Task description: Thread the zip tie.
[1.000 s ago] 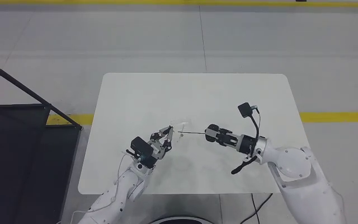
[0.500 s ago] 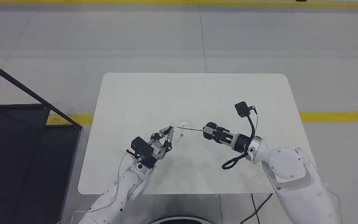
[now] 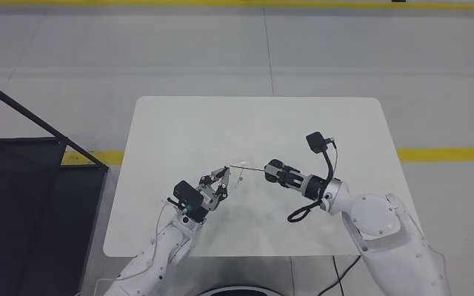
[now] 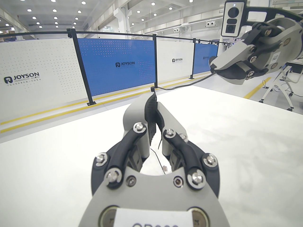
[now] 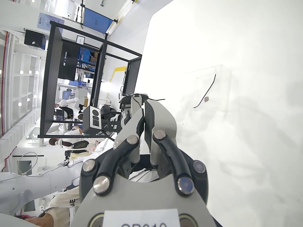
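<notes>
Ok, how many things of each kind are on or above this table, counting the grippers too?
Grippers: 2, the left gripper and the right gripper
zip ties held, one in each gripper: 2
clear box: 1
loose black strip within the box's outline: 1
Total: 6

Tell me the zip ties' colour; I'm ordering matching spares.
The zip ties are black, clearest in the left wrist view.

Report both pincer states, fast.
Left pincer: closed on one zip tie, head end.
Right pincer: closed on a second zip tie, free end towards the left pincer.
</notes>
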